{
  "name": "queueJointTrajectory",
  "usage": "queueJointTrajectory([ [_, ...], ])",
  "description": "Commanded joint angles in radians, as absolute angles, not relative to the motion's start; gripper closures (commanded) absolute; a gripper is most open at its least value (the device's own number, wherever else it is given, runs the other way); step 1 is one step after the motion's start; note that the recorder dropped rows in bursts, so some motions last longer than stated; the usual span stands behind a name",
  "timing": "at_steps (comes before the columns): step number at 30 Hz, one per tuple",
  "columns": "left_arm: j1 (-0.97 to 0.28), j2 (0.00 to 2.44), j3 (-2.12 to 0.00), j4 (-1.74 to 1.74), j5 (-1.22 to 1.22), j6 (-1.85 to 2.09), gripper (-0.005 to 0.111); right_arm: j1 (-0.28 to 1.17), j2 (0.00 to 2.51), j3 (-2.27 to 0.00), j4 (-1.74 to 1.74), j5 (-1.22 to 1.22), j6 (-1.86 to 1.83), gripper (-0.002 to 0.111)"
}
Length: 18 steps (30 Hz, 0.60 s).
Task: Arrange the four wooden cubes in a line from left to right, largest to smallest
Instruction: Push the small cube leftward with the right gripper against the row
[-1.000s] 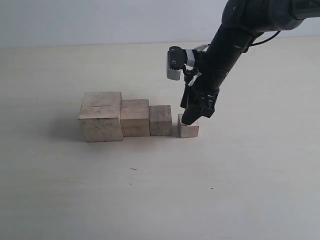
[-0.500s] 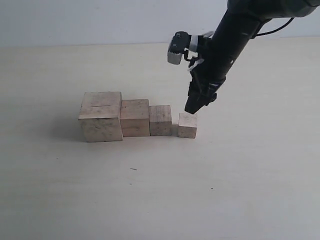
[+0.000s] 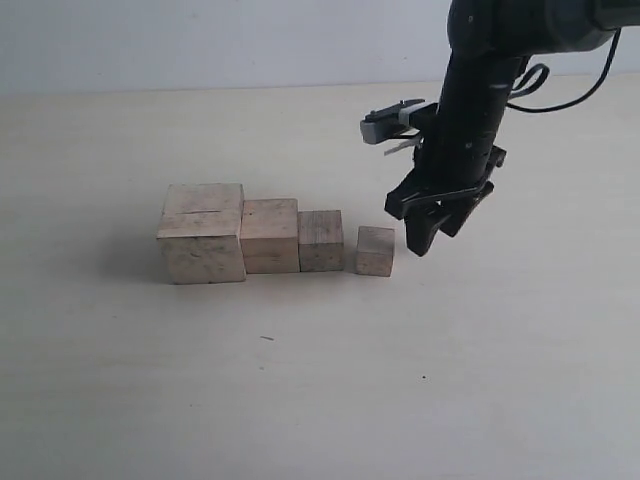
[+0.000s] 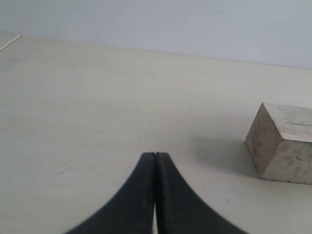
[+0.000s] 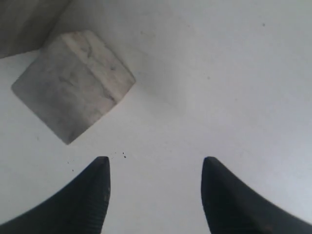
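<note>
Four pale wooden cubes stand in a row on the table. From the left: the largest [image 3: 203, 234], a second [image 3: 270, 235] and a third [image 3: 321, 241] touching side by side, then the smallest [image 3: 375, 250] a small gap away. My right gripper [image 3: 432, 233] hangs open just right of the smallest cube and a little above the table, holding nothing. In the right wrist view [image 5: 155, 163] the smallest cube [image 5: 73, 85] lies off to one side of the jaws. My left gripper [image 4: 155, 157] is shut and empty; the largest cube [image 4: 285, 143] shows at the edge of its view.
The beige tabletop [image 3: 300, 380] stretches around the row, with a pale wall [image 3: 200, 40] behind it. A black cable loops off the right arm [image 3: 485, 90].
My right gripper was down around the smallest cube; it has moved off it and swung to the cube's right, open. The cube stays on the table.
</note>
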State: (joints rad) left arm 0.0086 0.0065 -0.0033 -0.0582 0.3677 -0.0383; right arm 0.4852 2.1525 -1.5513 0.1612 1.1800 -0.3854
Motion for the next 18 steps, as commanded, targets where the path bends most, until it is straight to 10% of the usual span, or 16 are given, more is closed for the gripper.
queueJointTrajectory([
  [1, 0.011, 0.0, 0.0, -0.054, 0.356, -0.038, 0.107, 0.489, 2.191, -1.551, 0.16, 1.182, -0.295, 0.054],
  [18, 0.011, 0.0, 0.0, -0.054, 0.356, -0.038, 0.107, 0.489, 2.203, -1.551, 0.249, 1.049, -0.287, 0.054],
])
